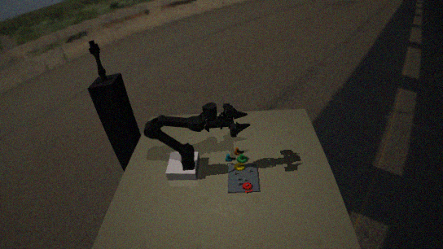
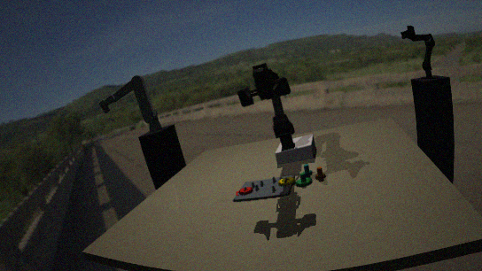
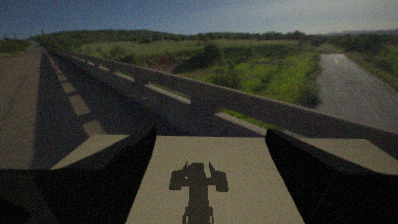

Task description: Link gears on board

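The grey board [image 1: 233, 188] [image 2: 261, 195] lies on the table. The red gear [image 1: 248, 185] [image 2: 244, 190] sits at one end and the yellow gear [image 1: 240, 167] [image 2: 287, 181] at the other. Several bare pegs stand between them. Beside the yellow end, off the board, stand a large green gear [image 1: 242, 159] [image 2: 303, 181], a small teal gear [image 1: 228, 158] [image 2: 307, 170] and a small orange gear [image 1: 237, 151] [image 2: 320, 174]. My gripper [image 1: 247, 120] [image 2: 264, 91] [image 3: 211, 132] is open and empty, held level high above the table. The wrist view shows no gears or board.
The arm's white base block [image 1: 182, 175] [image 2: 296, 154] stands on the table [image 1: 212, 220] [image 2: 186, 230], behind the board in the exterior view. The arm's shadow falls across the table. Dark pedestals [image 1: 116, 118] [image 2: 162, 155] with other arms stand beyond the table.
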{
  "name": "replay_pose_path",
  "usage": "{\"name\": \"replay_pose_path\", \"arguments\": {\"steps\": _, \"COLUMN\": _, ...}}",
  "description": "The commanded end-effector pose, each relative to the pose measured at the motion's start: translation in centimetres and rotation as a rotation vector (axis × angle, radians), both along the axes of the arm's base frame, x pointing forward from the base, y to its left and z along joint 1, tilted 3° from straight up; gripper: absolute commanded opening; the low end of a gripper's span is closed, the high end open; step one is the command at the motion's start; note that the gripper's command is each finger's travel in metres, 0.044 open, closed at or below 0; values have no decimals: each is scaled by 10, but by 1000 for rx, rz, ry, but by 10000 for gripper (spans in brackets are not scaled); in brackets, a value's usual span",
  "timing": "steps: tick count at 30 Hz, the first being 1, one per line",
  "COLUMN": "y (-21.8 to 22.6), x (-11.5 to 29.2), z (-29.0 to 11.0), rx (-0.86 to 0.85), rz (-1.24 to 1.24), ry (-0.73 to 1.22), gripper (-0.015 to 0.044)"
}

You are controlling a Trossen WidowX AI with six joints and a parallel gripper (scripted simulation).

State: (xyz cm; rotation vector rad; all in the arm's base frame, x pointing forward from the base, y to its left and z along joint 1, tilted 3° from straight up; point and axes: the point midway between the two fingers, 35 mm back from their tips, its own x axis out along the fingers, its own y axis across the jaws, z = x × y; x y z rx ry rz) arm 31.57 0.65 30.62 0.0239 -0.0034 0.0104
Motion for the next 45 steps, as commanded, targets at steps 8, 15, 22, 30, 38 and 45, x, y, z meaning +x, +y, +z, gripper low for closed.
{"name": "replay_pose_path", "arguments": {"steps": 8, "y": 48, "x": 37, "z": -87, "rx": 251, "rz": 49, "ry": 495, "gripper": 440}}
{"name": "replay_pose_path", "arguments": {"steps": 15, "y": 98, "x": 28, "z": -181, "rx": 400, "rz": -84, "ry": 1025, "gripper": 440}}
{"name": "replay_pose_path", "arguments": {"steps": 22, "y": 131, "x": -16, "z": -252, "rx": 386, "rz": -401, "ry": 1454, "gripper": 440}}
{"name": "replay_pose_path", "arguments": {"steps": 30, "y": 133, "x": -16, "z": -256, "rx": 375, "rz": -440, "ry": 1486, "gripper": 440}}
{"name": "replay_pose_path", "arguments": {"steps": 38, "y": 132, "x": -15, "z": -273, "rx": 375, "rz": -440, "ry": 1486, "gripper": 440}}
{"name": "replay_pose_path", "arguments": {"steps": 45, "y": 131, "x": -15, "z": -284, "rx": 375, "rz": -440, "ry": 1486, "gripper": 440}}
